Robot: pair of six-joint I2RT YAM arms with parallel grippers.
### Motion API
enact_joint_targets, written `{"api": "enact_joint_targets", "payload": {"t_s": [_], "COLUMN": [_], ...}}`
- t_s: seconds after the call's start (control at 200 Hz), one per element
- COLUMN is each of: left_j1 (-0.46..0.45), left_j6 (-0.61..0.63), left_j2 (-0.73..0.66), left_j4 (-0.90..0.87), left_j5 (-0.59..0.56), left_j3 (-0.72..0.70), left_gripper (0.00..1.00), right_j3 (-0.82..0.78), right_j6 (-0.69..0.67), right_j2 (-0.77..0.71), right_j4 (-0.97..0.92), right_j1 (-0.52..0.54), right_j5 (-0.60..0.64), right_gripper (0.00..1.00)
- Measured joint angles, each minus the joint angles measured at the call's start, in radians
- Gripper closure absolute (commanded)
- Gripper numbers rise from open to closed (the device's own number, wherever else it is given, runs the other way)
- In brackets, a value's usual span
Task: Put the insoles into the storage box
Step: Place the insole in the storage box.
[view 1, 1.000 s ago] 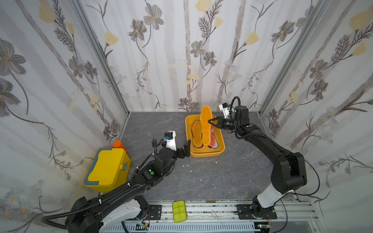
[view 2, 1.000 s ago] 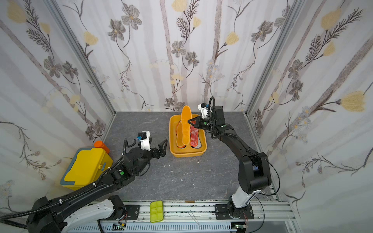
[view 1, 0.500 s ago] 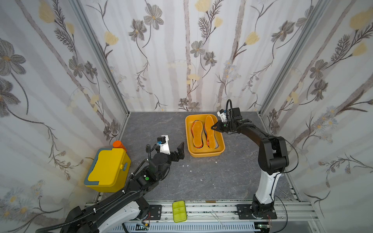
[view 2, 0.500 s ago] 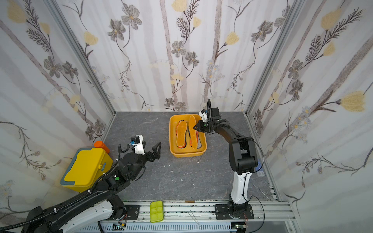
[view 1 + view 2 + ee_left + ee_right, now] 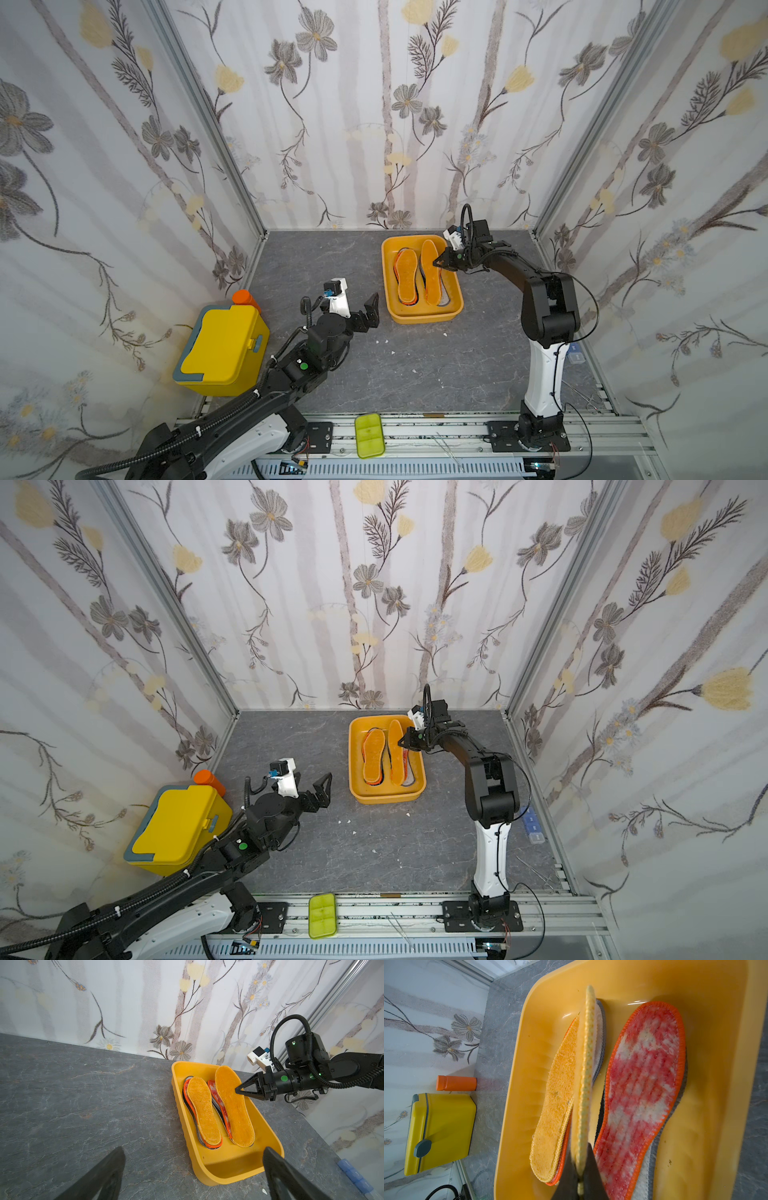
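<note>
Grey worktop (image 5: 332, 374), floral walls. Yellow insole (image 5: 430, 270) is pinched at its edge by the right fingers (image 5: 239, 1091) and laid lengthwise in the storage box (image 5: 419, 319), over the red insole (image 5: 643, 1084). Left fingers (image 5: 373, 303) are spread wide, empty, apart from the box. Release is judged next.

The orange-yellow insole (image 5: 431, 272), pinched between the fingers of the right gripper (image 5: 436, 262), has been lowered from upright above the storage box (image 5: 419, 319) onto the red-orange speckled insole (image 5: 641, 1084) beneath them. The left gripper (image 5: 357, 303) has been drawn back from the box.
</note>
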Motion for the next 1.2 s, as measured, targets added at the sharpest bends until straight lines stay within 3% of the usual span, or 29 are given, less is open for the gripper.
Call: {"api": "enact_joint_targets", "payload": {"t_s": [1.199], "left_j1": [0.01], "left_j6": [-0.026], "left_j2": [-0.002], "left_j4": [-0.007], "left_j5": [0.022], "left_j3": [-0.002], "left_gripper": [0.0], "right_j3": [0.135], "right_j6": [-0.105], "right_j2": [0.076], "right_j4": [-0.101], "right_j1": [0.014], "right_j5": [0.158], "right_gripper": [1.0]}}
